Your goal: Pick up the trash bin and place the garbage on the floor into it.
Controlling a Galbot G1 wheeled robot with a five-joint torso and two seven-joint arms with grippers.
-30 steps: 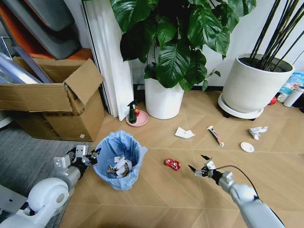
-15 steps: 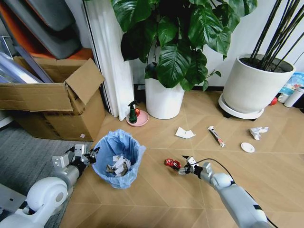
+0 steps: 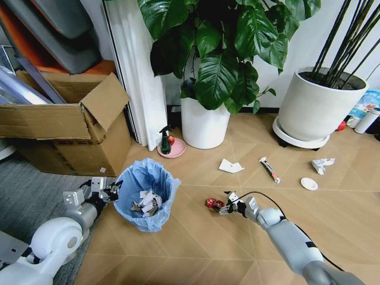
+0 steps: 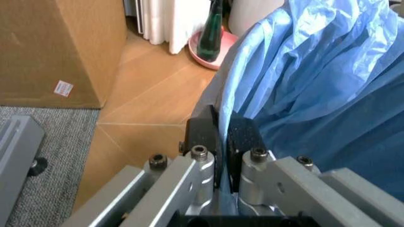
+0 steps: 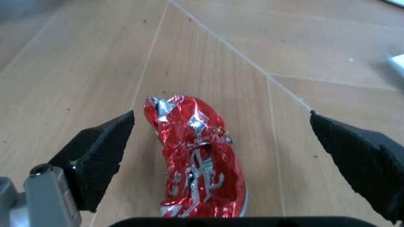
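The trash bin (image 3: 145, 200), small and lined with a crinkled blue bag, stands on the floor (image 3: 196, 243) with crumpled paper inside. My left gripper (image 3: 107, 191) is shut on its near-left rim; in the left wrist view the fingers (image 4: 243, 135) pinch the rim and the bag (image 4: 315, 90). A red wrapper (image 3: 212, 203) lies right of the bin. My right gripper (image 3: 229, 205) is open just beside it; in the right wrist view the wrapper (image 5: 196, 161) lies between the spread jaws of the gripper (image 5: 221, 118). More garbage lies farther off: white paper (image 3: 230, 166), a stick wrapper (image 3: 270, 170), a white disc (image 3: 309, 184), crumpled paper (image 3: 322, 164).
An open cardboard box (image 3: 65, 122) stands at the left by a grey carpet strip (image 3: 29, 202). Two large white plant pots (image 3: 205, 122) (image 3: 312, 110) stand at the back. A green spray bottle (image 3: 165, 141) sits on a pink dish behind the bin.
My right gripper has moved left and down across the floor until its open jaws reach the red wrapper. The bin and left gripper have shifted slightly left.
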